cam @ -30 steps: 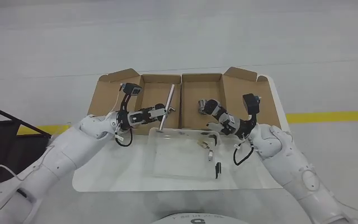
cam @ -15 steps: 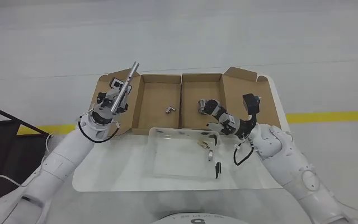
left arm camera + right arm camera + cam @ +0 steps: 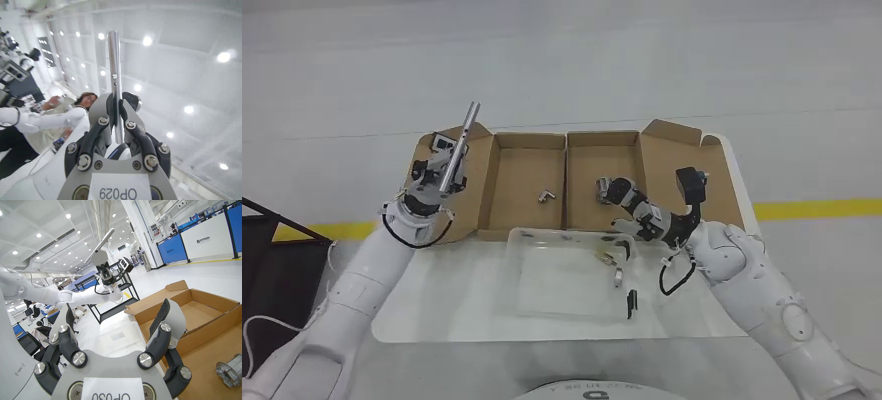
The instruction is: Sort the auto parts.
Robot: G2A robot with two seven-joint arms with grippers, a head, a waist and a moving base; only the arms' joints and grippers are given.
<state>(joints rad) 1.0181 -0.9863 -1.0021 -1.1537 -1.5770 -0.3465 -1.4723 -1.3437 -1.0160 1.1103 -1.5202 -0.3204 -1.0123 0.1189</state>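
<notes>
Two grippers, one load: our left gripper has its jaws clamped on a steel rod, held tilted above the outer left flap of the left cardboard box. Inside that box lies a small metal fitting. Over the neighbouring box to its right, our right gripper hangs with jaws apart, a toothed metal hub just beside it. We see a clear tray on the counter just in front of the left box.

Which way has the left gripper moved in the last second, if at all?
Yes: the left gripper, shut on the metal rod, swung from over the left cardboard box out over its outer flap.
</notes>
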